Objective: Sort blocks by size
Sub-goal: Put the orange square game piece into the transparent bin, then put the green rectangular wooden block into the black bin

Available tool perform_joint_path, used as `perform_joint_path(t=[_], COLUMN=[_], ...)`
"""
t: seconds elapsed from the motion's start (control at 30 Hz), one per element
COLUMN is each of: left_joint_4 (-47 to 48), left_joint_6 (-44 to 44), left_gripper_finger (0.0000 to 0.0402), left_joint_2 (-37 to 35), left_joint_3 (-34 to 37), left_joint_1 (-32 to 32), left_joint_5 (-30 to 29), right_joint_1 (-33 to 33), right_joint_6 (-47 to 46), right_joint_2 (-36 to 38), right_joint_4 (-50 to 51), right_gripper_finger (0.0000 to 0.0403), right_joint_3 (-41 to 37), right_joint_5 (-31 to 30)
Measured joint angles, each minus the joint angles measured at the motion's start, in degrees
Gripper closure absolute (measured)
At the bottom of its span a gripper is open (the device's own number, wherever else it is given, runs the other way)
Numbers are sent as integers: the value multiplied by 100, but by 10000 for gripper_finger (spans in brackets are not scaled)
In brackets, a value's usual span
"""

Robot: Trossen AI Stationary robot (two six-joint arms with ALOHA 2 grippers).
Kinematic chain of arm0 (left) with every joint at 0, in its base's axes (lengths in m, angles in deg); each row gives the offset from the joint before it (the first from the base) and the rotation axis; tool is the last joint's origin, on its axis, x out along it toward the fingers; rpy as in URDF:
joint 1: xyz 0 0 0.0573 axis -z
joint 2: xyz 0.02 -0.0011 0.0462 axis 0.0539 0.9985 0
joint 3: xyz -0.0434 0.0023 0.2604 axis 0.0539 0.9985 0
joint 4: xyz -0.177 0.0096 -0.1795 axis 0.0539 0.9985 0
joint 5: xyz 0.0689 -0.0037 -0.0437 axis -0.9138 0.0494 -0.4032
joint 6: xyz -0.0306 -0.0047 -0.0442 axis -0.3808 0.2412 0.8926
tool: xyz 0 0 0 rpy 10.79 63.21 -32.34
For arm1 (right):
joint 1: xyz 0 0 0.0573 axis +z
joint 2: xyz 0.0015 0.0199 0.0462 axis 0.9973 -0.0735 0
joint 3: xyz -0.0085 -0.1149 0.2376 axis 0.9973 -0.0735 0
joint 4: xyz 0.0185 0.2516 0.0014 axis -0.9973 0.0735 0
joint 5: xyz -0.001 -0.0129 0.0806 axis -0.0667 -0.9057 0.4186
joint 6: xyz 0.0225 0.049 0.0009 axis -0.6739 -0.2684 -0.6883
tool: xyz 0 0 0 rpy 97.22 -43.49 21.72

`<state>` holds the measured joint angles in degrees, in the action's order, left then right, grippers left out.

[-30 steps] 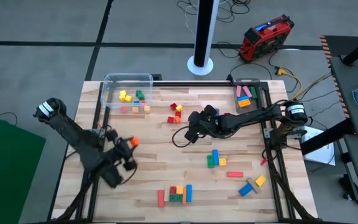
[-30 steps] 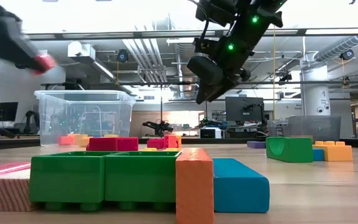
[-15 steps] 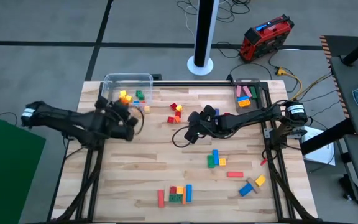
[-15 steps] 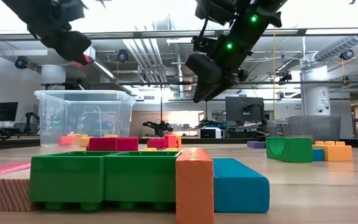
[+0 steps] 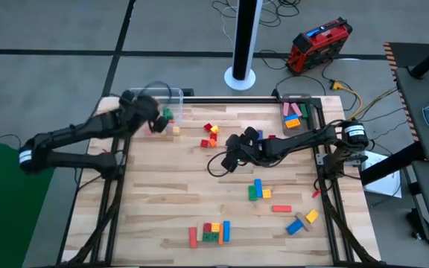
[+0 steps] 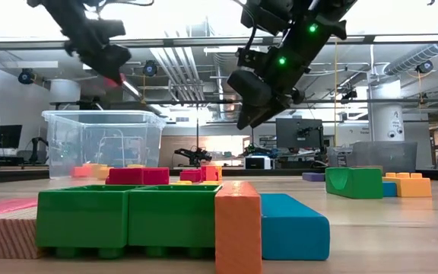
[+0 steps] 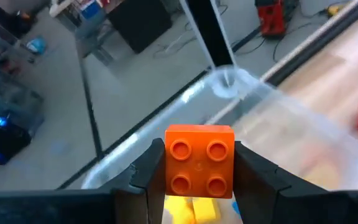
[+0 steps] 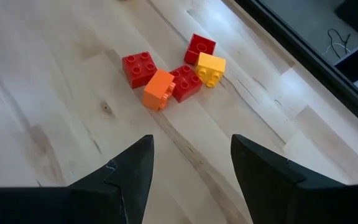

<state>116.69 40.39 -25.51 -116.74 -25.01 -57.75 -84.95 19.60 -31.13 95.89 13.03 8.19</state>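
Left jaws [image 7: 199, 171] clamp orange block [image 7: 199, 160] above tub [image 5: 153, 97]

The left gripper [image 5: 153, 119] hangs over the clear tub [image 5: 176, 94] at the table's [image 5: 177, 186] far left corner. The right gripper [image 5: 229, 160] hovers mid-table, near a block cluster [image 5: 210, 135]

Left tool [image 5: 153, 119] apparently swung the orange block [image 7: 199, 168] over the tub [image 5: 176, 95].
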Motion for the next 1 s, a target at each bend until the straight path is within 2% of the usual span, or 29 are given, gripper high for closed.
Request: perform_joint_path(t=[0.1,0.2,0.27,0.43,0.73,0.9,1.0], left_joint_4=[-416,-398,-378,-342,-304,-286,-283], left_joint_6=[-422,-326,-206,-191,-252,-250,-250], left_gripper_finger=[272,270,264,238,206,205,205], left_joint_2=[35,95,187,454,562,449,359], left_joint_3=[0,22,50,61,63,75,79], left_joint_1=[-819,-1631,-2022,-2425,-2407,-2018,-1578], left_joint_5=[882,2100,2585,2457,2476,2910,2955], right_joint_1=[2,0,2,2,2,2,2], right_joint_6=[-1,-3,-3,-38,-256,-367,-420], right_joint_2=[0,0,0,0,0,0,0], right_joint_4=[2,3,1,1,3,7,6], right_gripper_finger=[197,197,195,187,168,166,174], right_joint_3=[-38,-53,-57,-62,-66,-66,-68], right_joint_5=[3,150,157,157,168,170,170])
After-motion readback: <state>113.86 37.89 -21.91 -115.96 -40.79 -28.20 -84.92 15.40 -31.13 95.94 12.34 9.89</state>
